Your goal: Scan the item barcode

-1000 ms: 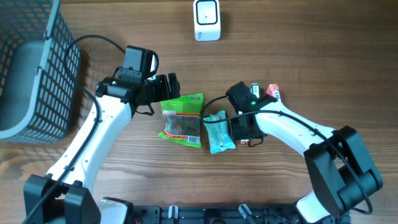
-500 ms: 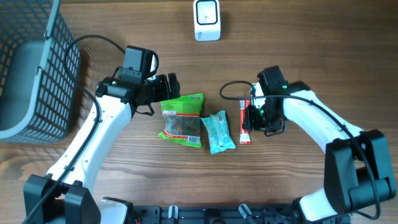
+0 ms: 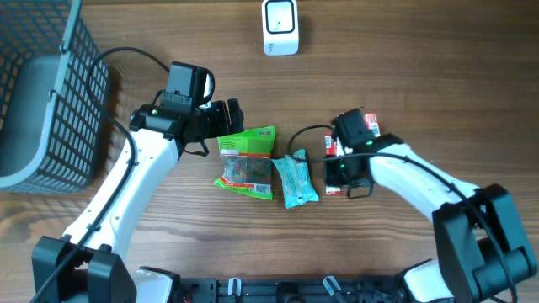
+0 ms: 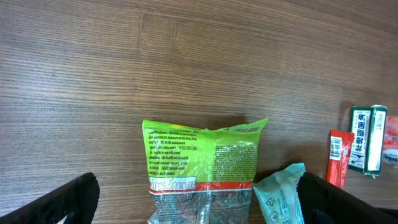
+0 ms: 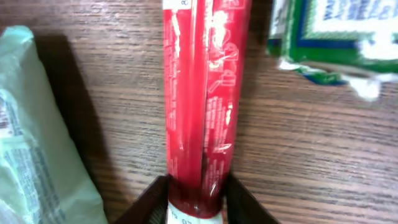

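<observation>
The red stick packet point(image 5: 202, 93) lies flat on the wooden table point(image 3: 421, 67), right of centre in the overhead view, between a pale teal wrapper point(image 3: 295, 178) on its left and a green-and-white packet point(image 5: 329, 37) at its upper right. The right gripper point(image 5: 198, 202) is set over the packet's lower end, and its fingers point(image 5: 149, 196) are pressed against the two long edges, apparently gripping it. The left gripper point(image 4: 199, 202) is spread wide over a green snack bag point(image 4: 202, 162) and holds nothing.

The packet is judged light, thin and pliable, with glossy film that could slip or buckle under a hard pinch. A hold across the narrow width near one end is suggested. The printed barcode at the opposite end is best left uncovered for the scanner point(image 3: 280, 27) at the top centre.
</observation>
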Available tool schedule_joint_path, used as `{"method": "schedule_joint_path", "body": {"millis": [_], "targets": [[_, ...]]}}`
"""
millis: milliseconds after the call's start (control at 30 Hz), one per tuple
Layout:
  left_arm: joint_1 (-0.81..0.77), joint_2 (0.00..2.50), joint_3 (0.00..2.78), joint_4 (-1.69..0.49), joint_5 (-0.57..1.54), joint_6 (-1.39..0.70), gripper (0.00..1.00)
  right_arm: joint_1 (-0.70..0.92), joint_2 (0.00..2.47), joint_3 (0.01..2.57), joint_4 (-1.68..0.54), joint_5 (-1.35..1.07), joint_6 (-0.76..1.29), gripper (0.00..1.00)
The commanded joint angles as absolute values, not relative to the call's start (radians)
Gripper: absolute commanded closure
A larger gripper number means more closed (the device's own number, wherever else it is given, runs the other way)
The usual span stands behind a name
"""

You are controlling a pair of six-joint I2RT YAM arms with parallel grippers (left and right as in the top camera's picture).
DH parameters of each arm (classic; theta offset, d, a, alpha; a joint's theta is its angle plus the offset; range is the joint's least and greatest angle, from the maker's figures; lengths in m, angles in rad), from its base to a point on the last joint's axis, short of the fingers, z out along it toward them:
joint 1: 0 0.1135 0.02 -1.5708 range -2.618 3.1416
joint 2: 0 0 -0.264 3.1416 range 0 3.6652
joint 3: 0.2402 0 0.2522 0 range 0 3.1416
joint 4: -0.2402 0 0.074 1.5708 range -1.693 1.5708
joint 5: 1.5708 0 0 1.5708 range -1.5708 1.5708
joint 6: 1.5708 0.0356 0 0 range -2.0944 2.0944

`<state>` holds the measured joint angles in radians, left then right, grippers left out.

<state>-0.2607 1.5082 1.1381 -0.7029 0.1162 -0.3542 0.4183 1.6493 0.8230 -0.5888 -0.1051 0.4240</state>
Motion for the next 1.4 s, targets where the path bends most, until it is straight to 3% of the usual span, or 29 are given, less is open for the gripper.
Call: {"method": "schedule_joint_path", "body": {"millis": [0, 67, 233, 400, 533, 733, 800, 833, 900, 967, 1100, 1167, 1200, 1333, 1367], "targets": [[-0.257, 1.509, 1.141, -0.703, 0.103, -0.352, 0.00, 0.468, 1.685, 0.776, -0.595, -0.033, 0.543, 0.89], [-0.257, 1.509, 1.141, -0.703, 0.102, -0.352, 0.00, 0.464, 1.685, 0.777, -0.595, -0.077, 0.548, 0.94], [-0.257, 1.509, 1.141, -0.703, 0.103, -0.352, 0.00, 0.461, 1.684, 0.816, -0.611, -0.113, 0.466, 0.96], [-0.257, 1.509, 1.141, -0.703, 0.103, -0.352, 0.00, 0.461, 1.590, 1.039, -0.811, -0.200, 0.198, 0.96], [-0.257, 1.509, 1.141, -0.703, 0.103, -0.352, 0.00, 0.448, 1.447, 1.080, -0.818, -0.227, 0.187, 0.96], [-0.257, 1.509, 1.141, -0.683, 0.115, -0.353, 0.00, 0.368, 1.401, 1.079, -0.816, -0.499, 0.153, 0.96], [-0.257, 1.507, 1.141, -0.656, 0.254, -0.352, 0.01, 0.365, 1.401, 1.079, -0.793, -0.519, 0.160, 0.96], [-0.258, 1.507, 1.141, -0.606, 0.422, -0.351, 0.16, 0.365, 1.401, 1.079, -0.788, -0.523, 0.160, 0.96], [-0.258, 1.508, 1.141, -0.501, 0.730, -0.349, 0.18, 0.365, 1.401, 1.079, -0.770, -0.563, 0.160, 0.96], [-0.275, 1.509, 1.141, -0.419, 0.900, -0.350, 0.19, 0.365, 1.401, 1.079, -0.707, -0.702, 0.161, 0.96], [-0.336, 1.510, 1.141, -0.395, 0.904, -0.356, 0.20, 0.365, 1.401, 1.079, -0.604, -0.794, 0.242, 0.96], [-0.355, 1.510, 1.141, -0.373, 0.880, -0.357, 0.27, 0.365, 1.401, 1.079, -0.582, -0.836, 0.266, 0.96], [-0.363, 1.510, 1.141, -0.362, 0.874, -0.357, 0.33, 0.365, 1.401, 1.079, -0.573, -0.856, 0.266, 0.96], [-0.364, 1.510, 1.141, -0.341, 0.870, -0.376, 0.69, 0.365, 1.401, 1.079, -0.561, -0.922, 0.266, 0.96], [-0.364, 1.510, 1.141, -0.335, 0.870, -0.376, 0.69, 0.366, 1.401, 1.079, -0.562, -0.926, 0.265, 0.96]]}}
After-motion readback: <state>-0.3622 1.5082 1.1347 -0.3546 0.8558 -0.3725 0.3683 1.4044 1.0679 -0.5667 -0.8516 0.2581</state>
